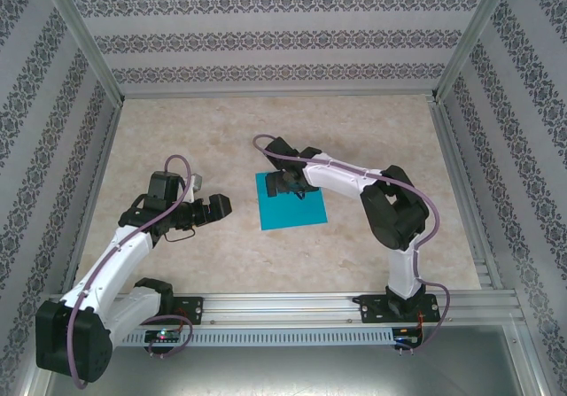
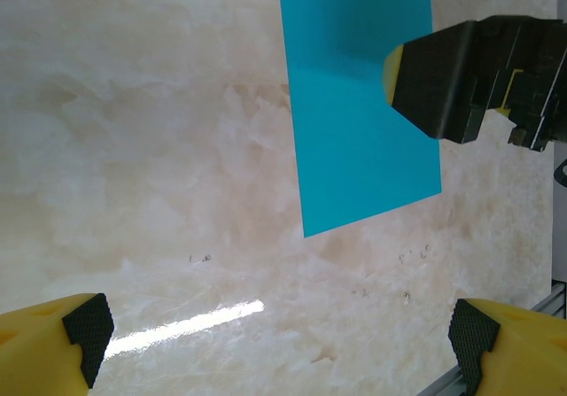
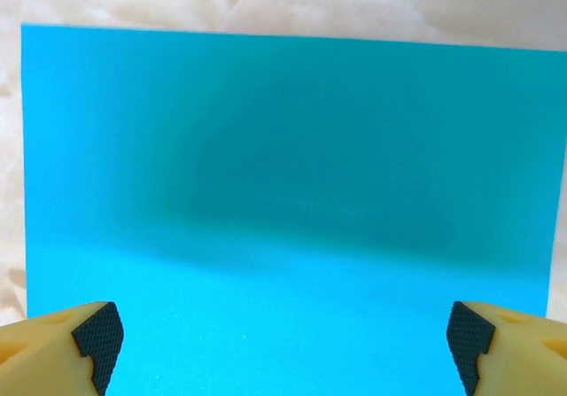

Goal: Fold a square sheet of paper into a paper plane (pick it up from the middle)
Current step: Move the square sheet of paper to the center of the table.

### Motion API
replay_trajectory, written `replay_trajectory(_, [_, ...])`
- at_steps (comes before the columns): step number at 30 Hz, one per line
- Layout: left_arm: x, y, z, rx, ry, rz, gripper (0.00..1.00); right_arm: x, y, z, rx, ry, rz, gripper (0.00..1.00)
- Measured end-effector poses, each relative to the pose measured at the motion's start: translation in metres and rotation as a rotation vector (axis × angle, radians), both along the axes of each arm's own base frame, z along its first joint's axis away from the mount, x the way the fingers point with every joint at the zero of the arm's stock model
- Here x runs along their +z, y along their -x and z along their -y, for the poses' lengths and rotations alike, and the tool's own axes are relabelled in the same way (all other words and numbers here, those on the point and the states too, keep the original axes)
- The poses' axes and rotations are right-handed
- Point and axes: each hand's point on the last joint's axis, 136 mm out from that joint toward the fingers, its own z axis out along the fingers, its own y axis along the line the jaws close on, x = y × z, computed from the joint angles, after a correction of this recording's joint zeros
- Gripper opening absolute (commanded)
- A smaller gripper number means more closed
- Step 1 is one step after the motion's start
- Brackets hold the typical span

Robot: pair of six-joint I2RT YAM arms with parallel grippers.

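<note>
Nothing folded yet — the square sheet of paper [image 1: 292, 210] lies flat on the counter [image 1: 266, 130], centre frame. My right jaws hang wide open over its upper part — my left jaws, also open, sit off to its left.

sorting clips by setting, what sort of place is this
Most likely a robot lab test cell, not a home: an aluminium frame holds patterned wall panels around a marble-look table, and the left arm and right arm are bolted to a rail at its near edge.
</note>
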Motion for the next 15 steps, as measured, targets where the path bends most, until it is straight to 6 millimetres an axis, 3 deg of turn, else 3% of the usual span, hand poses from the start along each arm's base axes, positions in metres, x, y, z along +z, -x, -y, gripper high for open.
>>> replay_trajectory(5, [0.0, -0.001, 0.0, 0.0, 0.0, -0.001, 1.0, -0.014, 0.013, 0.002, 0.034, 0.004, -0.048, 0.94])
replay_trajectory(15, [0.003, -0.001, 0.0, 0.003, 0.003, 0.007, 1.0, -0.033, 0.011, 0.002, 0.005, 0.024, -0.067, 0.92])
